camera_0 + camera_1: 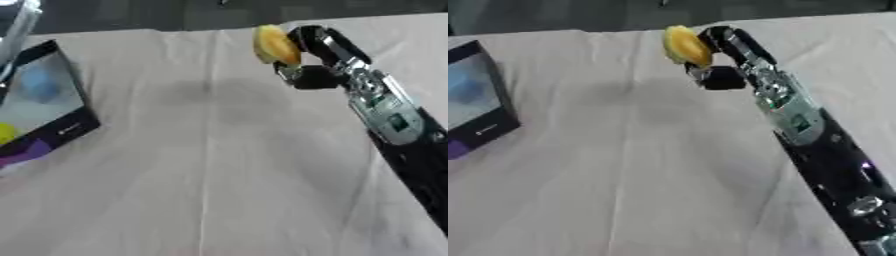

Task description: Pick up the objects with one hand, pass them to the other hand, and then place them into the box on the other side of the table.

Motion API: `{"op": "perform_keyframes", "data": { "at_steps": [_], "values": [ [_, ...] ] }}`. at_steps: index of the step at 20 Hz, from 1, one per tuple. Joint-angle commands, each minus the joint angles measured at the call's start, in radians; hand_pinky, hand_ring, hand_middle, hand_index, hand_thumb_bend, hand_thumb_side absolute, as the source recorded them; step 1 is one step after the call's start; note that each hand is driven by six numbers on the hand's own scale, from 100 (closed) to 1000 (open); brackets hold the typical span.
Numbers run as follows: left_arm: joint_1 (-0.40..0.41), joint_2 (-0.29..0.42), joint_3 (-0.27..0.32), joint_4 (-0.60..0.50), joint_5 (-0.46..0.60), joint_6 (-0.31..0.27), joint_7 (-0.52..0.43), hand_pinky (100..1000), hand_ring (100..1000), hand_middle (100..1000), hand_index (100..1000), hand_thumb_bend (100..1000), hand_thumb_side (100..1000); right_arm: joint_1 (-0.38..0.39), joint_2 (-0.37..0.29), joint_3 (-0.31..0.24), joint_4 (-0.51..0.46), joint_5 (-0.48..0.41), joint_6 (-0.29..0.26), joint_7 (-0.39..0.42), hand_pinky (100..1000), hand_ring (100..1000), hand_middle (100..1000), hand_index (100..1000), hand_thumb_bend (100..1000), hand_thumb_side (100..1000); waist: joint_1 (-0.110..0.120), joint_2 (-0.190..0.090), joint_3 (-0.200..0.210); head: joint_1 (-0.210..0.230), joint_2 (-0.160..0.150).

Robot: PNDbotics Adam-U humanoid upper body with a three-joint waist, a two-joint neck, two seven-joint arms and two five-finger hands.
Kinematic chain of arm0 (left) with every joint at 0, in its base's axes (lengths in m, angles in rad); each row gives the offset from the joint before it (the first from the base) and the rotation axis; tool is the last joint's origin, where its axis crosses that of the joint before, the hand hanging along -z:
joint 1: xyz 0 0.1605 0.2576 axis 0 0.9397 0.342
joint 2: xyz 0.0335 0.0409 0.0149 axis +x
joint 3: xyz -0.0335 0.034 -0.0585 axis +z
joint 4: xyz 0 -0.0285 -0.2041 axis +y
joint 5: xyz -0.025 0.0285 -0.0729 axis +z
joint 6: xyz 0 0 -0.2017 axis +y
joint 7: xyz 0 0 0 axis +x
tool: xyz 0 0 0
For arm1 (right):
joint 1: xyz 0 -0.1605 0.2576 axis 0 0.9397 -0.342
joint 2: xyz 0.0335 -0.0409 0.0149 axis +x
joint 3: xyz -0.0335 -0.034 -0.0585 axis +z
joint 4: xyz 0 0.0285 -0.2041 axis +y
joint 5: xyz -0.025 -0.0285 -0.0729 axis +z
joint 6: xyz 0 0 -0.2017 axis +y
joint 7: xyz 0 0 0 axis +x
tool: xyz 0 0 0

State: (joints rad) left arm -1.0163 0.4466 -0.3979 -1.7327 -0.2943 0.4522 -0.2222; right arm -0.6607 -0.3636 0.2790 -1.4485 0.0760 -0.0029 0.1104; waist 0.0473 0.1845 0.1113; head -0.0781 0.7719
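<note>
yellow fruit lifted, handover pending

my right hand [315, 55] pinches the yellow fruit [276, 45] above the cloth; next i'd judge it needs the left hand, partly seen here.

A pale beige tablecloth [219, 190] covered the table across nearly the whole frame. Creases ran through it, the clearest a long fold line from upper centre down to the lower edge. A soft dark shadow lay on the cloth at upper centre. Along the top edge of the frame a dark grey floor [157, 12] was seen beyond the table. At the upper left corner a pale, silvery part of my left hand was held in the air.
</note>
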Motion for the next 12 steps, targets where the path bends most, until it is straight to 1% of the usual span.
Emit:
{"op": "perform_keyframes", "data": {
  "at_steps": [1, 6, 8, 9, 10, 12],
  "values": [
    [-0.032, -0.021, -0.014, 0.029, -0.042, 0.001, -0.039, 789, 781, 757, 759, 669, 532, -0.021, 0.015, 0.005, 0.002, -0.032, -0.031, 0.011, 816, 620, 481, 613, 121, 100, 0.013, -0.029, 0.003, 0.006, -0.002],
    [-0.053, -0.056, -0.04, 0.081, -0.093, 0.012, -0.087, 787, 781, 758, 763, 661, 542, -0.022, 0.037, 0.02, 0.017, -0.039, -0.065, 0.046, 817, 620, 482, 614, 113, 100, 0.015, -0.031, 0.004, 0.008, -0.002],
    [-0.064, -0.072, -0.05, 0.108, -0.098, 0.016, -0.109, 786, 780, 757, 763, 655, 546, -0.026, 0.048, 0.025, 0.021, -0.038, -0.076, 0.052, 817, 620, 482, 614, 110, 100, 0.016, -0.032, 0.005, 0.009, -0.002],
    [-0.07, -0.081, -0.054, 0.12, -0.1, 0.017, -0.118, 786, 780, 757, 763, 655, 547, -0.028, 0.054, 0.028, 0.022, -0.036, -0.081, 0.054, 817, 620, 482, 614, 146, 100, 0.016, -0.033, 0.006, 0.009, -0.002],
    [-0.074, -0.088, -0.057, 0.13, -0.103, 0.016, -0.124, 786, 780, 757, 763, 654, 548, -0.029, 0.059, 0.03, 0.022, -0.035, -0.086, 0.055, 817, 620, 483, 614, 109, 100, 0.017, -0.033, 0.006, 0.009, -0.002],
    [-0.081, -0.102, -0.065, 0.148, -0.111, 0.014, -0.139, 787, 781, 758, 766, 650, 556, -0.034, 0.07, 0.035, 0.022, -0.029, -0.093, 0.058, 818, 621, 483, 614, 108, 100, 0.018, -0.034, 0.007, 0.007, -0.002]
  ]
}}
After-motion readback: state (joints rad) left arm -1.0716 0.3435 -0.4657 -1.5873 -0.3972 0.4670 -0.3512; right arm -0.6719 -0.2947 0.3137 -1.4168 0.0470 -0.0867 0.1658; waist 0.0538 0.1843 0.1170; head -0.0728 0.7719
